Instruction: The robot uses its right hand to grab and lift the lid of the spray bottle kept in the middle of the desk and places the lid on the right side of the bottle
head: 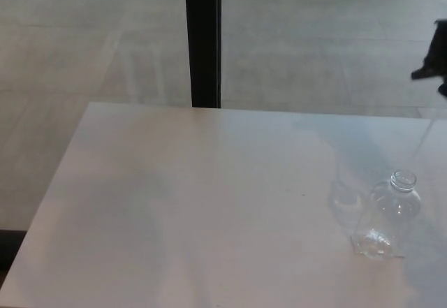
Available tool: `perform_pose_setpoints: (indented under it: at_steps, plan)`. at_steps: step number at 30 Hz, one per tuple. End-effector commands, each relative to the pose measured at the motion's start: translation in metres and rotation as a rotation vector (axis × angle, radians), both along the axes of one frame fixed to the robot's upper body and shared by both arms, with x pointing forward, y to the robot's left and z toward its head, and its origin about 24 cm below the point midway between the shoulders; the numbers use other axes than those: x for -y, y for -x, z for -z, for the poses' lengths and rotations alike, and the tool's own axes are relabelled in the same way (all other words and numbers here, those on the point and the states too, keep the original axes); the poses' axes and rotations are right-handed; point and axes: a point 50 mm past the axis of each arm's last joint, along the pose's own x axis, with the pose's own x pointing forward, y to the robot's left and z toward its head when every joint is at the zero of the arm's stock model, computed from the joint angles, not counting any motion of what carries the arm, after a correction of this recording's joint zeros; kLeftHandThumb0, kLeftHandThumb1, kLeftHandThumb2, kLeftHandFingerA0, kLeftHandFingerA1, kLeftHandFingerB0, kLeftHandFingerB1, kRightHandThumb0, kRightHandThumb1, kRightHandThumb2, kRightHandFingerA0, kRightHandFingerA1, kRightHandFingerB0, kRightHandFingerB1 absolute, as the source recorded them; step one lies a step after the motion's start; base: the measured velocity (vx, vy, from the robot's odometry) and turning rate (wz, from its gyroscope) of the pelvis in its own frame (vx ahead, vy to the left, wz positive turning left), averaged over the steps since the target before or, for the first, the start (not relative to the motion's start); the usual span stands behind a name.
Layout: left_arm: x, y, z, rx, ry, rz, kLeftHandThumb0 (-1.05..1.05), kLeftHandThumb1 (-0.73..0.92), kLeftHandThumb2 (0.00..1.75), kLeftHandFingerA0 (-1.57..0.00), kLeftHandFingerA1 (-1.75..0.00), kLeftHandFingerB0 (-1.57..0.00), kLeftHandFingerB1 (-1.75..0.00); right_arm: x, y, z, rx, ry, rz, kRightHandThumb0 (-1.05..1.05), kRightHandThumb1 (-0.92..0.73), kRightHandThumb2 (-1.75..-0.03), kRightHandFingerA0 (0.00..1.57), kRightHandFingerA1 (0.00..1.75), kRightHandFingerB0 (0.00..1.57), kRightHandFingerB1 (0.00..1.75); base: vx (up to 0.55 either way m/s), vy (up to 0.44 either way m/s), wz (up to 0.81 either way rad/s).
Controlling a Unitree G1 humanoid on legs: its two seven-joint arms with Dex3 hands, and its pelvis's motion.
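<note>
A clear plastic spray bottle [391, 214] stands on the white desk [209, 203], toward its right side, with its neck [404, 179] open. High above it, at the picture's right edge, a black shape shows: my right hand [441, 46] shut on the spray lid [424, 72], whose nozzle points left. Most of the hand is cut off by the frame. A faint thin dip tube [422, 140] hangs down from the lid toward the bottle's neck. My left hand does not show.
A black post [202, 39] stands behind the desk's far edge, with grey tiled floor [314, 35] beyond. The desk's right edge lies outside the picture, just past the bottle.
</note>
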Motion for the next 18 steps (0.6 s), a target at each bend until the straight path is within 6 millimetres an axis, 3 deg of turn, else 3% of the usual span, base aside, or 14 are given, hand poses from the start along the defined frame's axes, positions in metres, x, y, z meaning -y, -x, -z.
perform_pose_setpoints:
  at_steps: [1, 2, 5, 6, 8, 9, 10, 11, 12, 14, 15, 16, 17, 18]
  plan:
    - [-0.01, 0.001, -0.008, -0.008, -0.054, 0.013, -0.91, 0.74, 1.11, -0.49, -0.6, -0.32, -0.52, 0.018, 0.01, -0.054, 0.124, -0.081, 0.04, -0.25, -0.6, -1.08, 0.9, 1.75, 0.73, 1.41, 0.0, 0.0, 0.0]
    - [-0.009, 0.001, -0.008, -0.007, -0.054, 0.011, -0.88, 0.72, 1.11, -0.48, -0.59, -0.31, -0.51, 0.024, 0.013, -0.063, 0.137, -0.098, 0.057, -0.25, -0.61, -1.06, 0.91, 1.75, 0.75, 1.35, 0.0, 0.0, 0.0]
    - [-0.01, 0.001, -0.009, -0.006, -0.059, 0.011, -0.87, 0.73, 1.11, -0.48, -0.6, -0.31, -0.52, 0.033, 0.017, -0.076, 0.157, -0.152, 0.08, -0.27, -0.65, -0.98, 0.88, 1.75, 0.7, 1.42, 0.0, 0.0, 0.0]
    - [-0.01, 0.002, -0.008, -0.006, -0.055, 0.007, -0.85, 0.88, 0.67, -0.54, -0.5, -0.36, -0.4, 0.036, 0.019, -0.078, 0.175, -0.172, 0.084, -0.24, -0.59, -1.01, 0.88, 1.71, 0.73, 1.38, 0.0, 0.0, 0.0]
    - [-0.01, 0.002, -0.008, -0.01, -0.05, 0.004, -0.86, 0.89, 0.66, -0.54, -0.49, -0.36, -0.39, 0.045, 0.022, -0.082, 0.214, -0.218, 0.104, -0.26, -0.56, -1.07, 0.9, 1.69, 0.75, 1.38, 0.0, 0.0, 0.0]
    - [-0.009, 0.003, -0.007, -0.015, -0.054, 0.008, -0.86, 0.71, 1.11, -0.47, -0.59, -0.29, -0.51, 0.049, 0.022, -0.08, 0.219, -0.233, 0.118, -0.28, -0.54, -1.11, 0.91, 1.68, 0.75, 1.39, 0.0, 0.0, 0.0]
    - [-0.009, 0.003, -0.007, -0.016, -0.053, 0.009, -0.86, 0.89, 0.67, -0.54, -0.49, -0.36, -0.39, 0.052, 0.023, -0.077, 0.226, -0.249, 0.116, -0.25, -0.53, -1.11, 0.92, 1.67, 0.78, 1.34, 0.0, 0.0, 0.0]
    - [-0.009, 0.003, -0.007, -0.017, -0.053, 0.01, -0.87, 0.88, 0.67, -0.54, -0.49, -0.36, -0.39, 0.056, 0.022, -0.07, 0.215, -0.284, 0.106, -0.26, -0.51, -1.14, 0.92, 1.65, 0.8, 1.33, 0.0, 0.0, 0.0]
    - [-0.009, 0.003, -0.007, -0.015, -0.054, 0.01, -0.84, 0.69, 1.1, -0.5, -0.61, -0.33, -0.54, 0.059, 0.021, -0.063, 0.189, -0.327, 0.102, -0.31, -0.46, -1.09, 1.0, 1.59, 0.86, 1.29, 0.0, 0.0, 0.0]
    - [-0.009, 0.003, -0.007, -0.012, -0.051, 0.008, -0.85, 0.72, 1.1, -0.48, -0.6, -0.31, -0.52, 0.064, 0.02, -0.031, 0.106, -0.311, 0.157, -0.26, -0.56, -0.99, 0.92, 1.64, 0.84, 1.2, 0.0, 0.0, 0.0]
    - [-0.009, 0.003, -0.007, -0.013, -0.052, 0.009, -0.85, 0.72, 1.1, -0.48, -0.6, -0.31, -0.52, 0.064, 0.021, -0.029, 0.1, -0.309, 0.16, -0.26, -0.56, -0.99, 0.92, 1.64, 0.84, 1.2, 0.0, 0.0, 0.0]
    - [-0.009, 0.003, -0.007, -0.015, -0.053, 0.006, -0.84, 0.89, 0.66, -0.56, -0.51, -0.38, -0.4, 0.066, 0.02, -0.017, 0.073, -0.305, 0.162, -0.25, -0.56, -0.99, 0.95, 1.63, 0.85, 1.21, 0.0, 0.0, 0.0]
    - [-0.006, 0.003, -0.004, -0.019, -0.046, 0.011, -0.85, 0.89, 0.66, -0.55, -0.51, -0.38, -0.4, 0.07, 0.021, -0.005, 0.022, -0.286, 0.19, -0.24, -0.62, -0.9, 0.91, 1.65, 0.82, 1.24, 0.0, 0.0, 0.0]
    - [-0.006, 0.004, -0.004, -0.021, -0.048, 0.019, -0.84, 0.7, 1.1, -0.5, -0.61, -0.34, -0.53, 0.073, 0.02, 0.009, -0.025, -0.26, 0.208, -0.25, -0.64, -0.91, 0.92, 1.64, 0.83, 1.18, 0.0, 0.0, 0.0]
